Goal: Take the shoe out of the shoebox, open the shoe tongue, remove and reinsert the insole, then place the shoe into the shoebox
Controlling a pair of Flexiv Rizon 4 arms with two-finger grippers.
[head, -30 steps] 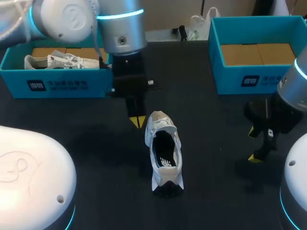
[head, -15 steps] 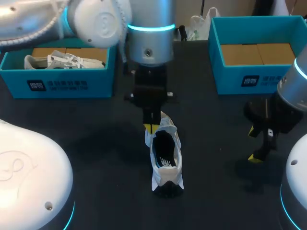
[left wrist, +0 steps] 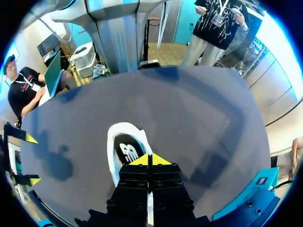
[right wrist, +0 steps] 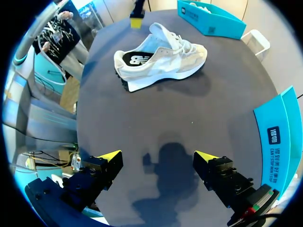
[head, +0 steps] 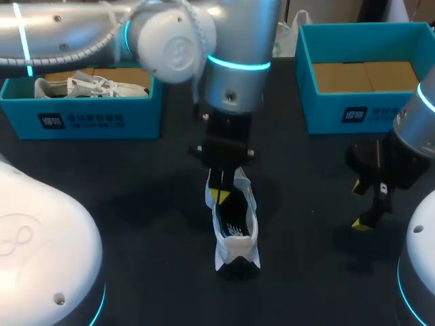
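Shoe: the white and beige shoe lies upright on the black table, about midway between the two boxes, heel toward the robot and toe away from it. Its opening faces up and the dark insole shows inside.
Left gripper: the left gripper hangs straight over the front of the shoe, yellow tips at the forward edge of the opening. In the left wrist view its fingers are pressed together with nothing seen between them, and the shoe lies right under and ahead of them. Whether the tips touch the shoe cannot be told.
Right gripper: the right gripper hovers over bare table well to the right of the shoe, fingers spread wide and holding nothing. From its own wrist view the gripper has the shoe far ahead of it.
Change: a second ago the left gripper hung just beside the toe, on its left. It has since swung rightward and now stands above the shoe. The shoe and the right arm have kept their places.
Left shoebox: the teal left shoebox stands at the far left with a second white shoe lying in it.
Right shoebox: the teal right shoebox stands at the far right, only its brown cardboard floor showing.
In the way: the left arm covers the toe in the head view.
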